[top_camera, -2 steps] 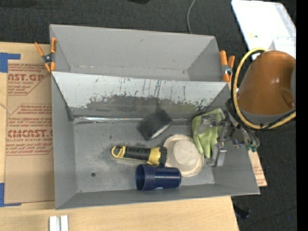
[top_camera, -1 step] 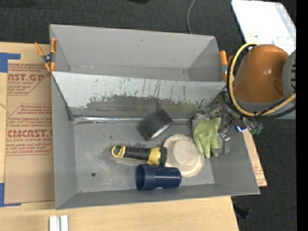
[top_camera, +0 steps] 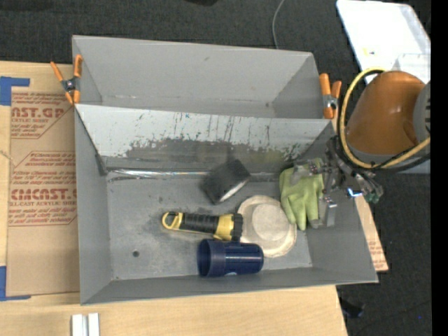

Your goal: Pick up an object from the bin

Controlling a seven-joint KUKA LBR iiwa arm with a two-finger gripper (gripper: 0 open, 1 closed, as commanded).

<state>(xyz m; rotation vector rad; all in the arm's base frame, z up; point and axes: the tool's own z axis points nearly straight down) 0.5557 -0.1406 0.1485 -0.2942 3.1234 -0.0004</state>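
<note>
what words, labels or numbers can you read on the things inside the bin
None. The blue cup, the black and yellow handle, the white round lid, the green cloth and the grey block show no lettering that can be read.

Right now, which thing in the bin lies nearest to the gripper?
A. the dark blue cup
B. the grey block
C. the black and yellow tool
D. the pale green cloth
D: the gripper is at the right side of the bin, close beside the pale green cloth; the dark blue cup, the black and yellow tool and the grey block lie farther left.
</note>
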